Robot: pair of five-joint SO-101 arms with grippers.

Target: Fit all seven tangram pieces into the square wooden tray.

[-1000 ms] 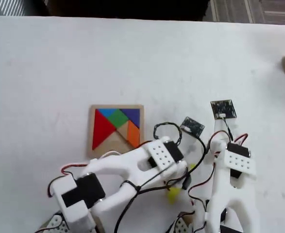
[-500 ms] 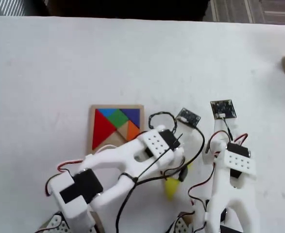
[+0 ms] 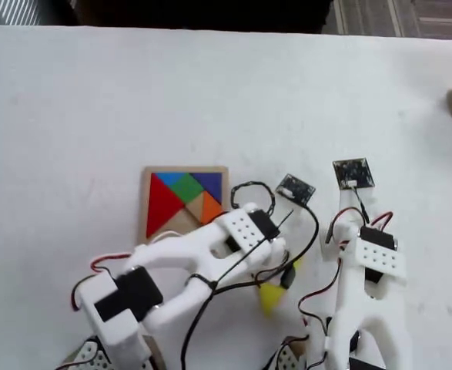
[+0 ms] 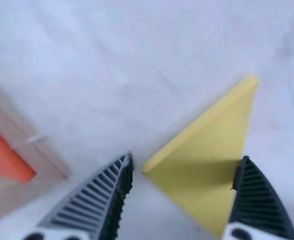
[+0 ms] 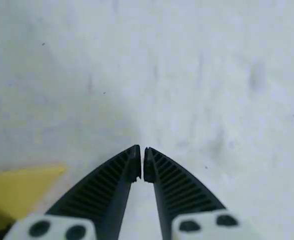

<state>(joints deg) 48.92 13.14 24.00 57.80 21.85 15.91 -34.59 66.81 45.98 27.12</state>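
Shifted over the last second: the left arm (image 3: 187,258), swung toward the square wooden tray (image 3: 144,202), baring more of the yellow triangular tangram piece (image 3: 270,297) on the white table (image 3: 95,100) near the tray's corner. The left gripper (image 4: 186,160) straddles that triangle, jaws wide; its wrist view shows the orange piece (image 4: 1,161) close by, the high view the seated red triangle (image 3: 162,206). Just beside: the right gripper (image 5: 142,162), jaws almost touching.

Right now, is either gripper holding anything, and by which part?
Nothing is held: left gripper open astride the yellow triangle, right gripper shut, empty.
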